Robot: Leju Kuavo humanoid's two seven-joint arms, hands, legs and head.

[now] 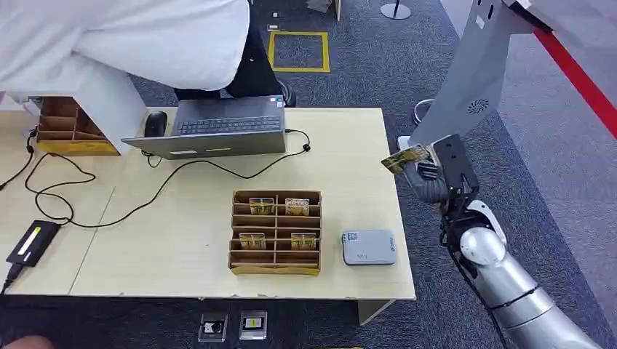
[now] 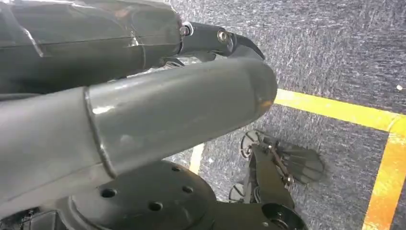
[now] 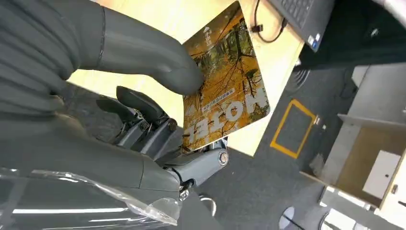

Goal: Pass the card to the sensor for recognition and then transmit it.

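Beyond the table's (image 1: 364, 131) right edge, the right hand (image 1: 440, 171) pinches the card (image 3: 225, 91) between thumb and fingers (image 3: 143, 108).

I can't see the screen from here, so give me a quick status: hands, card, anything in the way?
Right hand holds card off table's right edge. Left hand hangs over floor, grip unclear. Grey sensor beside cardboard organizer, nothing on it.

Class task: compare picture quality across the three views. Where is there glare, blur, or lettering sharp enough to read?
Head view: even light, soft detail; the card in the right hand is too small to read. Left wrist view: bright glare streaks on the left hand, carpet sharp. Right wrist view: card sharp, HOTEL legible upside down; the close thumb is slightly soft.
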